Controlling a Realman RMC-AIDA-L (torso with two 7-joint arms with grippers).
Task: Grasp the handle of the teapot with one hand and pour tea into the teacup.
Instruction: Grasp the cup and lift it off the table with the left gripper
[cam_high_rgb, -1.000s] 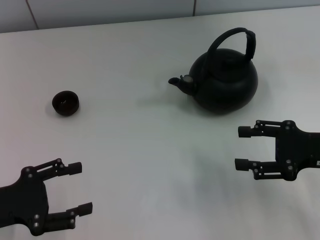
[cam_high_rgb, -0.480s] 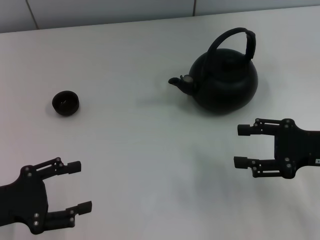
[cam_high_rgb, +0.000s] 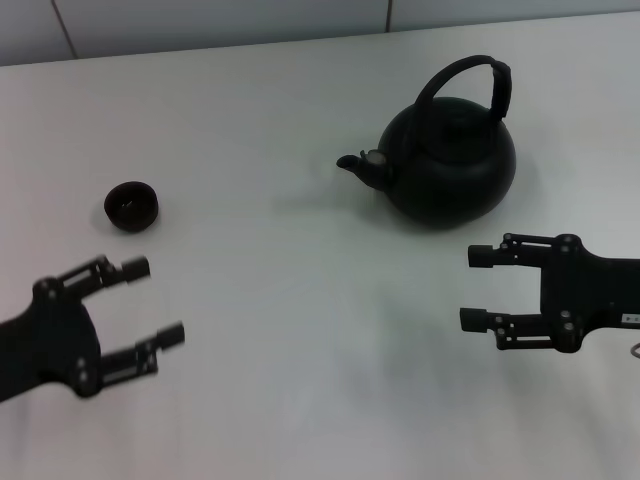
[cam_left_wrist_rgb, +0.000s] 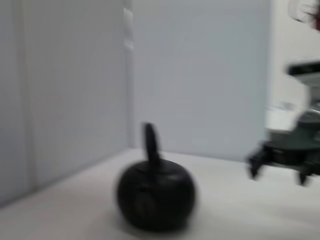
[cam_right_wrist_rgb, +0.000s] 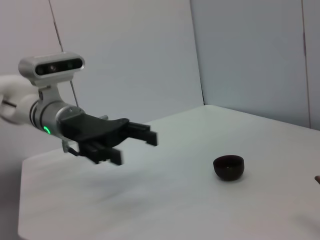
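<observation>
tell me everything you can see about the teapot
The teapot is a round, squat, matte black pot with a short stubby spout pointing toward the teacup's side, a small lid and an arched top handle standing upright. It sits upright on the white table, far right of centre. Nothing touches it; the right tool hovers nearer the robot, open.

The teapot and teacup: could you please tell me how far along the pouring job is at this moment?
Nothing is done yet. The teapot stands upright on the table, its handle ungrasped, well apart from the teacup. In hand: the right gripper hangs open near the teapot, the left gripper open near the teacup. Grasping, carrying and pouring all remain.
</observation>
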